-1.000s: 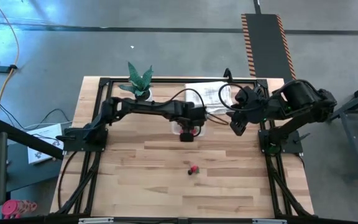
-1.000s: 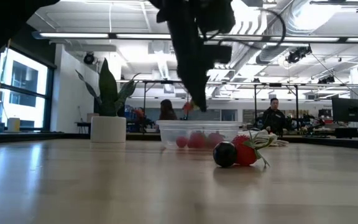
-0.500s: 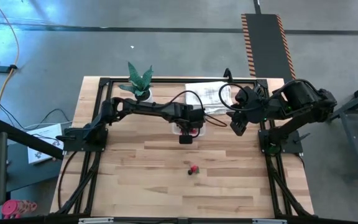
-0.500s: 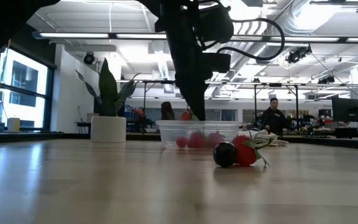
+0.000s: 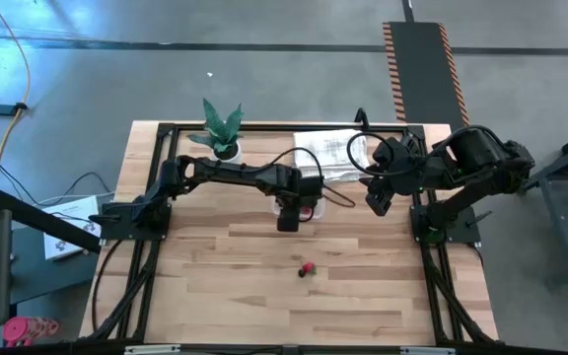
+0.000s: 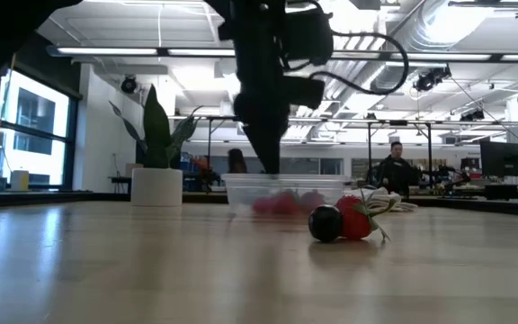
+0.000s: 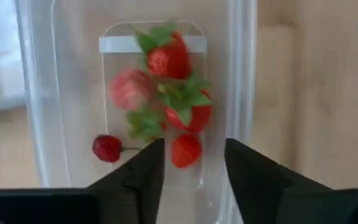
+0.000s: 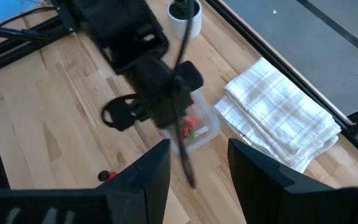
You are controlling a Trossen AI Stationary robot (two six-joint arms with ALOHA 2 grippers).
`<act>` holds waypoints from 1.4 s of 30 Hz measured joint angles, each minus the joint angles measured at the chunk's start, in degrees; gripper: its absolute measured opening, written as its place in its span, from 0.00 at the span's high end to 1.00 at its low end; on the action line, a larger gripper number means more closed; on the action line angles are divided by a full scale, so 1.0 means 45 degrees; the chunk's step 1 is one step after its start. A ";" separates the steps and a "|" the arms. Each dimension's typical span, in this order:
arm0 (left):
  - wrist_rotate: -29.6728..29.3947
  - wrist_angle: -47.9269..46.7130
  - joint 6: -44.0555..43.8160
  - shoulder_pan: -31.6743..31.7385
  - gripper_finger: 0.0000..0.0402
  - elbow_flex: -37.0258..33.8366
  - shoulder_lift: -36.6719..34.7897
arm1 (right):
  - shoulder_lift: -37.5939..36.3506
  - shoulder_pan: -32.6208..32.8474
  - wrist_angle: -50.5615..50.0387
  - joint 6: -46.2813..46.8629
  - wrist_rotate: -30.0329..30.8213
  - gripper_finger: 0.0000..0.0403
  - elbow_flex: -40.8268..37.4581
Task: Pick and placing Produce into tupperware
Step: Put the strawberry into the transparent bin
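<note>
The clear tupperware (image 7: 73, 93) stands at the table's far middle (image 5: 312, 204) and holds several red and pink pieces of produce (image 7: 179, 106); a small red one (image 7: 185, 151) lies just beyond my fingers. My left gripper (image 7: 194, 146) hangs open just above the tupperware, pointing down, and holds nothing. A strawberry (image 6: 358, 219) and a dark berry (image 6: 325, 223) lie together on the table's middle (image 5: 307, 268). My right gripper (image 8: 197, 149) stands open and raised at the far right (image 5: 373, 204), with nothing in it.
A folded white towel (image 5: 333, 148) lies at the far edge behind the tupperware. A small potted plant (image 5: 222, 128) stands at the far left. The wooden table top (image 5: 264, 306) is bare toward its near edge. People show in the room behind.
A red piece that hung at my left gripper's fingertips above the tupperware is gone from there, and the gripper has let it go. The gripper has come down a little toward the tupperware and shifted slightly toward the table's left.
</note>
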 joint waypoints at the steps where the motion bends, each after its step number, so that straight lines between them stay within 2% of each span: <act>1: 0.0115 -0.0167 0.0174 -0.0156 0.58 0.0000 -0.0118 | 0.0000 0.0000 0.0000 0.0000 -0.0001 0.62 0.0000; 7: 0.0127 -0.0411 0.1703 -0.1230 0.54 0.0005 -0.0739 | 0.0000 -0.0001 0.0000 0.0010 -0.0011 0.62 0.0000; 11: -0.0874 0.0000 0.2205 -0.1615 0.56 0.0024 -0.0891 | -0.0001 0.0002 0.0005 0.0116 -0.0015 0.62 0.0005; 17: -0.0803 -0.0139 0.1587 -0.1374 0.57 0.0019 -0.0870 | -0.0004 -0.0001 0.0005 0.0275 -0.0011 0.62 0.0005; 27: -0.0932 -0.0756 0.1323 -0.2189 0.57 0.0010 -0.1416 | -0.0005 0.0001 0.0000 0.0252 -0.0011 0.62 0.0005; 35: 0.0465 -0.0937 0.2106 -0.3318 0.57 0.0010 -0.1555 | -0.0005 0.0000 0.0001 0.0243 -0.0006 0.62 0.0005; 42: 0.0504 0.0970 0.3235 -0.4020 0.57 -0.0928 -0.1545 | -0.0005 0.0002 0.0019 0.0286 -0.0001 0.62 0.0005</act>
